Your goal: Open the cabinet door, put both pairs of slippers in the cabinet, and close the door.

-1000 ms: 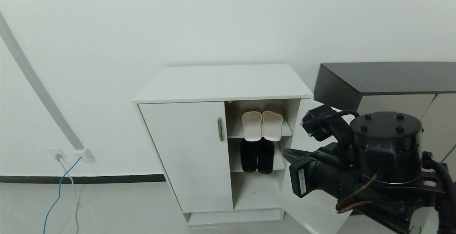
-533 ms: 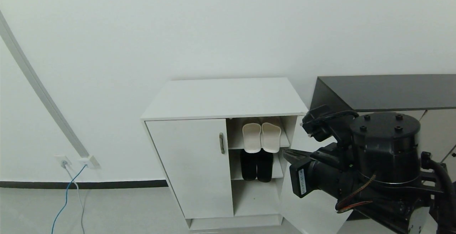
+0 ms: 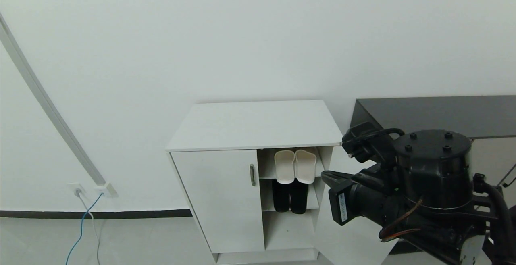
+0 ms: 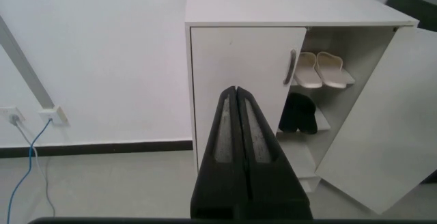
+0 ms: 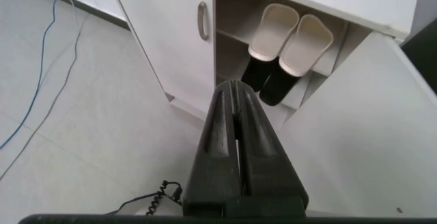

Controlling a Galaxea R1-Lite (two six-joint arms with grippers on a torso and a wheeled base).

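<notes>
Though shelved, slippers (image 5: 290, 38) beyond right gripper (image 5: 236, 91).

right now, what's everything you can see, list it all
cabinet: 1, white, against the wall
left door: 1, white, shut
right door: 1, white, swung open
handle: 1, grey, on left door
white slippers: 1 pair, off-white, top shelf
black slippers: 1 pair, black, shelf below
table: 1, dark, right of cabinet
sockets: 2, white, low on wall, left
cables: 2, blue and grey, sockets to floor
conduit: 1, grey, slanting up wall
left claw: 1, black, shut
right claw: 1, black, shut
</notes>
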